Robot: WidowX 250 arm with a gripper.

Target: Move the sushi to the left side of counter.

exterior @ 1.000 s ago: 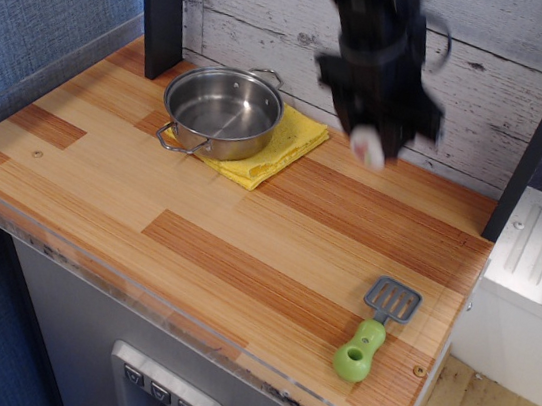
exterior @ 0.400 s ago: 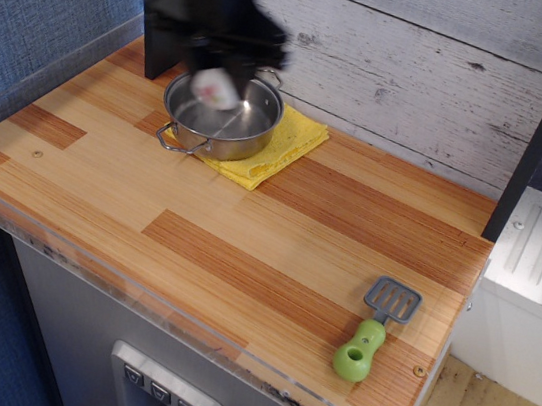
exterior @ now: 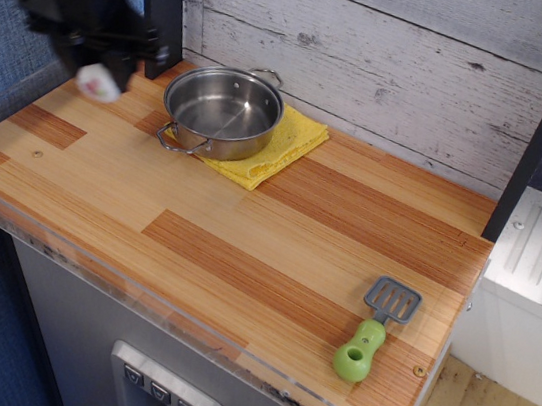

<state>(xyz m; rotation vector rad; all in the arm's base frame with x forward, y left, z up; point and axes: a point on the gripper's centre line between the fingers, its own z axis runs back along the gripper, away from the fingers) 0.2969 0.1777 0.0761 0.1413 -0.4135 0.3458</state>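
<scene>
We carry the sushi [exterior: 98, 83] in the gripper [exterior: 97, 73], and it is now over the far left part of the counter [exterior: 247, 230], near the blue wall. The picture is blurred here, so we see only a small pale piece with a little pink under the dark fingers [exterior: 120, 53]. The fingers seem clamped on it, because it hangs at their tip and does not lie on the surface. It does not touch the wood but is a bit above it.

We judge that the transport is almost done: the sushi is already at the left side, well apart from the spatula [exterior: 372, 330] at the front right. What is left is to lower it, to let it go and to draw the arm away.

The only container is the steel pot [exterior: 222, 110]. It stands on the yellow cloth [exterior: 279, 149] at the back, just right of the gripper, and we see nothing inside it, only the shiny bottom. We must put the sushi down beside it, not in it.
</scene>
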